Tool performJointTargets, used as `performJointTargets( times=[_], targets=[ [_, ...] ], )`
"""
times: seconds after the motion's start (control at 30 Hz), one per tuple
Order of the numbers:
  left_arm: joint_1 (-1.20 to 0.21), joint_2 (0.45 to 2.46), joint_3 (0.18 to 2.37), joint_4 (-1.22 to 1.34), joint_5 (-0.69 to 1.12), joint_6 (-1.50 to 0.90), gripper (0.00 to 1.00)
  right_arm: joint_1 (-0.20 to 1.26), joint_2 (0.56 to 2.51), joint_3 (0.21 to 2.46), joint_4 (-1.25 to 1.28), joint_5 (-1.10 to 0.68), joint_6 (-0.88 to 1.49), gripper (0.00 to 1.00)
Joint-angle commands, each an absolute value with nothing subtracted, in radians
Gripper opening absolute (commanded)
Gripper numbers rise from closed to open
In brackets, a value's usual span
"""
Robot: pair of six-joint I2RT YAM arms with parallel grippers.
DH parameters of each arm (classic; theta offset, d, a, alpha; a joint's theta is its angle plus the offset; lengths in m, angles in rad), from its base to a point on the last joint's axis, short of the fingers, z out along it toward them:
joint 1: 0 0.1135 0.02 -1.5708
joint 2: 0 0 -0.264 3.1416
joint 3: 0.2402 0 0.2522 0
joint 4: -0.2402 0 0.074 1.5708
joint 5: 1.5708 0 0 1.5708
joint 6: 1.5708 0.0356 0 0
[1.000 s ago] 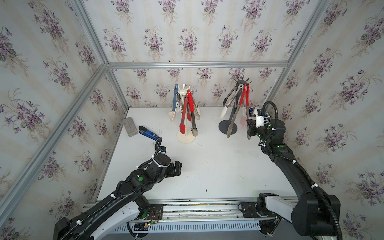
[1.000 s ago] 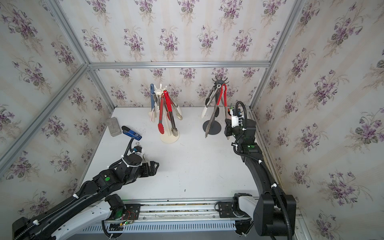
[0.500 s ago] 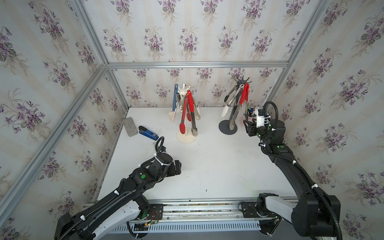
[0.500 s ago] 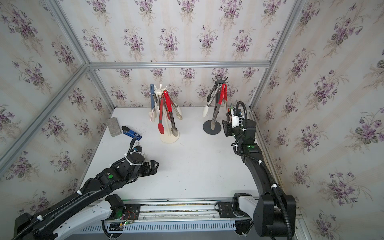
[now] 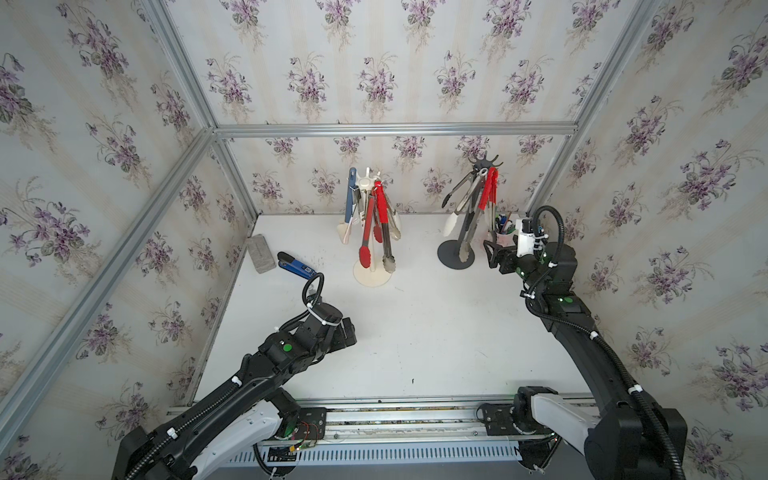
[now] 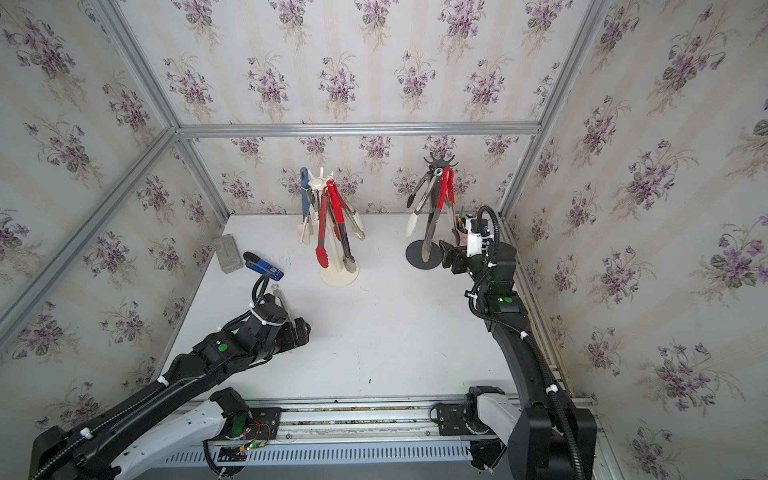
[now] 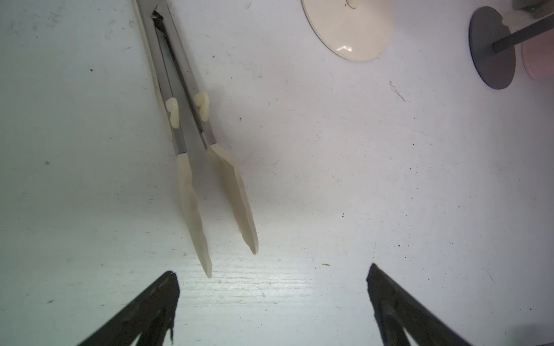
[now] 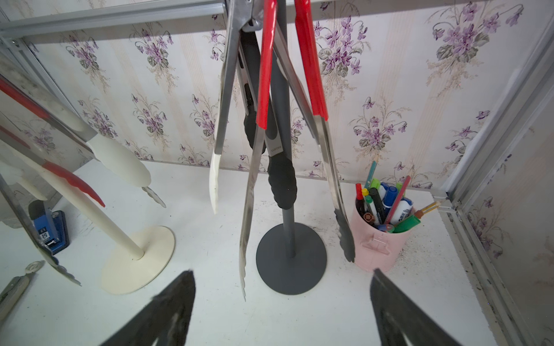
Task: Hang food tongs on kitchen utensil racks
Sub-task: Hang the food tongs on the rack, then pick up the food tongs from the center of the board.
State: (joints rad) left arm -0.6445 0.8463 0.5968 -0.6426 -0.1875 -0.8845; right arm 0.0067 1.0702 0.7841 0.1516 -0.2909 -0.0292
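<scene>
Two utensil racks stand at the back: a cream rack (image 5: 372, 274) and a dark grey rack (image 5: 456, 255), each with several food tongs hanging from it. Red-handled steel tongs (image 8: 265, 75) hang free on the dark rack, just ahead of my right gripper (image 8: 281, 281). That gripper is open and holds nothing. One pair of steel tongs with cream tips (image 7: 192, 149) lies flat on the table. My left gripper (image 7: 272, 275) hovers open just beyond those tips, empty. In a top view, only the handle end of the lying tongs (image 6: 280, 297) shows beside the left wrist.
A pink cup of pens (image 8: 380, 236) stands right beside the dark rack's base, close to the right wall. A blue-and-black stapler (image 5: 295, 266) and a grey block (image 5: 261, 259) lie at the back left. Papered walls close in three sides.
My right gripper has gone from shut to open, and the red-handled tongs now hang free on the dark rack. The left arm has shifted slightly over the lying tongs.
</scene>
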Motion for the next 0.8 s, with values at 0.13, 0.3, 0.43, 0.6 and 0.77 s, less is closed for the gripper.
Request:
performJointTargets(
  times=[0.13, 0.3, 0.43, 0.6, 0.77],
  targets=[
    [-0.581, 0.893, 0.592, -0.722, -0.18, -0.947, 0.99, 0.008, 1.05, 0.772, 0.132, -0.333, -0.026, 0.92],
    [-0.539, 0.968, 0.611, -0.759, -0.166, -0.947, 0.99, 0.008, 1.043, 0.761, 0.124, -0.355, -0.021, 0.92],
    [-0.52, 1.026, 0.633, -0.781, -0.163, -0.934, 0.98, 0.008, 1.043, 0.758, 0.121, -0.376, -0.017, 0.92],
    [-0.502, 1.082, 0.653, -0.797, -0.167, -0.917, 0.93, 0.008, 1.042, 0.752, 0.123, -0.392, -0.011, 0.93],
    [-0.489, 1.122, 0.66, -0.801, -0.167, -0.903, 0.85, 0.009, 1.039, 0.743, 0.119, -0.409, -0.011, 0.93]
  ],
)
